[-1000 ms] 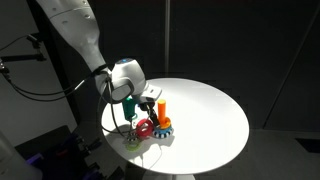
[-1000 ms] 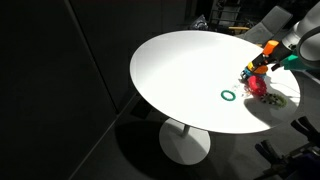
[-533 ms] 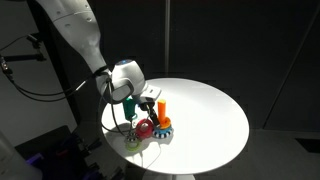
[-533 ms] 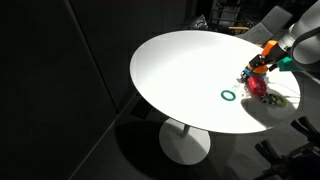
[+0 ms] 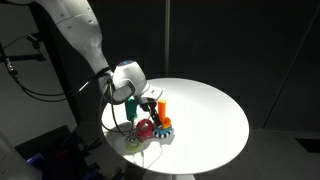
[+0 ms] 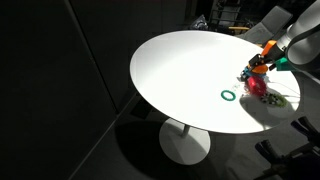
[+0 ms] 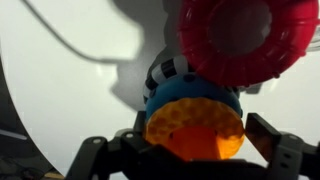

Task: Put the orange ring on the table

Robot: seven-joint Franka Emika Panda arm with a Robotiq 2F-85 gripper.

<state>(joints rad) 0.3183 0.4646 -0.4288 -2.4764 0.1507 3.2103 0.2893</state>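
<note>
In the wrist view the orange ring, with a honeycomb surface, sits on a blue ring around the smooth orange peg. My gripper is open, with one dark finger on each side of the orange ring; the right finger stands a little apart from it. The larger red ring lies beyond on the white table. In both exterior views the gripper is low over the toy stack near the table's edge.
A small green ring lies alone on the table, towards its middle. A yellowish ring lies by the red ring at the table edge. A thin cable loops beside the stack. The surroundings are dark.
Almost nothing: the gripper stays over the toy stack with its fingers around the orange ring, and the rings have not moved.
</note>
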